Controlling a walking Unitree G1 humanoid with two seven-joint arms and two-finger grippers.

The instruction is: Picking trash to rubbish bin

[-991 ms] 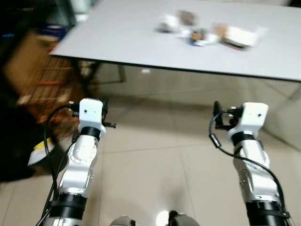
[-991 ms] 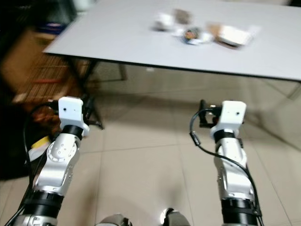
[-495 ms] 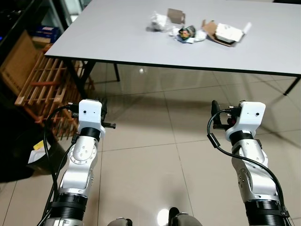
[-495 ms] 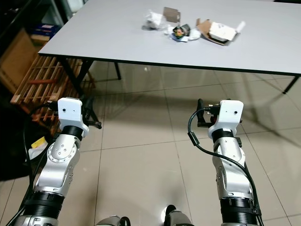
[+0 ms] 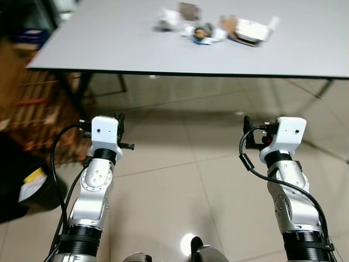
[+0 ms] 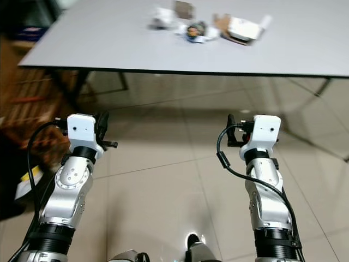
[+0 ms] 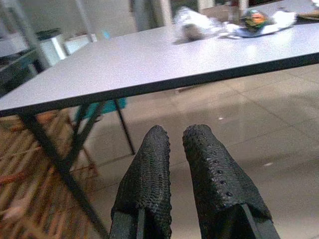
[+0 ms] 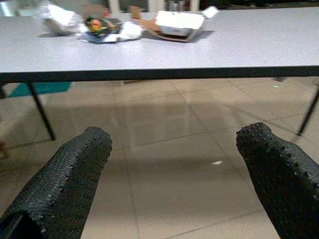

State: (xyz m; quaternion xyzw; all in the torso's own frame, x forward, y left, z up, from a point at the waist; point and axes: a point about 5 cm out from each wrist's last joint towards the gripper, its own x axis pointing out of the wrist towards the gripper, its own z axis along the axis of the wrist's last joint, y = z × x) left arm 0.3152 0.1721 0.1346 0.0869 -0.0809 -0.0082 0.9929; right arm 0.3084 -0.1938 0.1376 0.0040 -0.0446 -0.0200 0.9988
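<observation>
right gripper [image 8: 174,164] wide open and empty, left gripper [image 7: 187,164] nearly closed, empty; step nearer the table [image 5: 109,43], square up to the far trash [image 5: 212,30].

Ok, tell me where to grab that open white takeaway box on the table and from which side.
Judging from here, grip the open box across its white body, coming from the near table edge with the open right gripper. Its brown flap sticks out loosely toward the wrappers, so that part would likely bend.
</observation>
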